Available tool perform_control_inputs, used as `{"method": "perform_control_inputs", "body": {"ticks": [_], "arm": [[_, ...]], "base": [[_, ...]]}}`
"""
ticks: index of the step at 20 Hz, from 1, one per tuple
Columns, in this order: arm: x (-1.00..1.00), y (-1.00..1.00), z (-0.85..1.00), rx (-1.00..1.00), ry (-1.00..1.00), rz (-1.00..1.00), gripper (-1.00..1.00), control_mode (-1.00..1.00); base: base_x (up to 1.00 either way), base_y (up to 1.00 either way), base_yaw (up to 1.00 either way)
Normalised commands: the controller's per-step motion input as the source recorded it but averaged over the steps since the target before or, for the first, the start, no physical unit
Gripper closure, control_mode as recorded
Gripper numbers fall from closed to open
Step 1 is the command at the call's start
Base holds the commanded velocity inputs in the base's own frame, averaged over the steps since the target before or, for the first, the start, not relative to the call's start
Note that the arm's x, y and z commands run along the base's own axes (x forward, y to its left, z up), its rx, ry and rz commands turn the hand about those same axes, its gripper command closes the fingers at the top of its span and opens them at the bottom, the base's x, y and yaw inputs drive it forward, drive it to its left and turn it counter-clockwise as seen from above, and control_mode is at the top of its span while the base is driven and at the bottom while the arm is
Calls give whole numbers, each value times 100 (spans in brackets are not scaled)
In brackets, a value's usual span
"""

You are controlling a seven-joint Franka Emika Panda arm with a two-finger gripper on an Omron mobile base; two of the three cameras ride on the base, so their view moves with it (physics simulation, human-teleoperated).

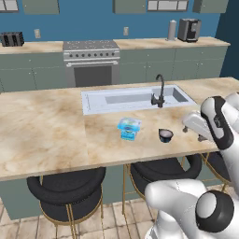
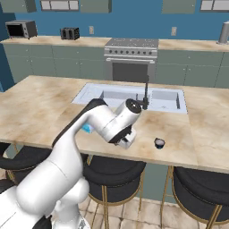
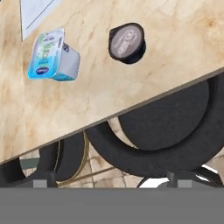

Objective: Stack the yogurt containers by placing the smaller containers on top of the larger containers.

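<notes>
The larger container, a squat light-blue yogurt tub (image 1: 129, 128), stands on the island counter (image 1: 46, 130) in front of the sink. The smaller container, a round dark cup with a pale top (image 1: 165, 135), sits to its right, apart from it. In the hand view the tub (image 3: 52, 56) is at upper left and the cup (image 3: 127, 42) at top centre. My gripper (image 1: 186, 126) hovers over the counter's front edge, right of the cup and above it. It is open, its tips (image 3: 109, 181) wide apart with nothing between them. From the right base view my arm hides most of the tub (image 2: 87, 129); the cup (image 2: 159, 143) shows.
A sink (image 1: 93, 100) with a dark faucet (image 1: 160, 91) lies behind the two containers. Black round stools (image 1: 70, 186) stand under the counter's front edge (image 3: 131, 109). A stove (image 1: 91, 60) and cabinets line the back wall.
</notes>
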Motion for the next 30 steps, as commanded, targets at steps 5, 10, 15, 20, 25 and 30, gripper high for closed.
{"method": "perform_control_inputs", "body": {"ticks": [5, 10, 15, 20, 25, 30], "arm": [[32, -2, -3, 14, -1, 0, -100, -100], [33, 0, -4, 13, 0, 0, -100, -100], [24, 0, -24, 6, 0, 0, -100, -100], [21, 0, -27, 2, 0, 0, -100, -100], [18, 0, -22, 1, 0, 0, -100, -100], [13, 0, -11, 0, 0, 0, -100, -100]], "base": [[0, 0, 0], [0, 0, 0], [0, 0, 0], [0, 0, 0], [0, 0, 0], [0, 0, 0]]}}
